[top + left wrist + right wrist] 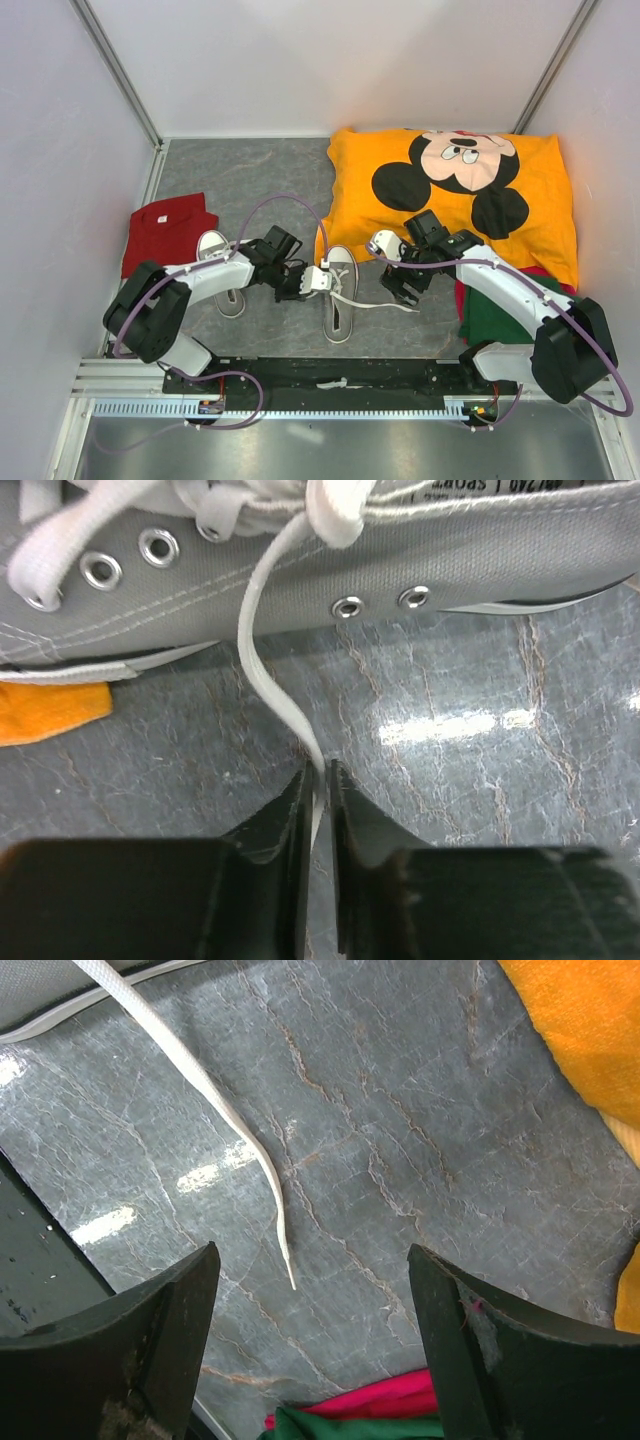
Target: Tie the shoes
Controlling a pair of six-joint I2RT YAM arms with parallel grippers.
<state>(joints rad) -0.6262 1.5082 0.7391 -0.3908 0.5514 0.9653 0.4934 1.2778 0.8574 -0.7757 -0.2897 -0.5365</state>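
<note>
Left wrist: left tool [320,772] clenched on lace [250,630] beside shoe [500,550]; right tool [312,1252] released, seemingly above lace end [270,1175].

Open grey tabletop [250,175] behind the shoes [340,315], between red cloth [165,232] and orange pillow [545,215].
</note>
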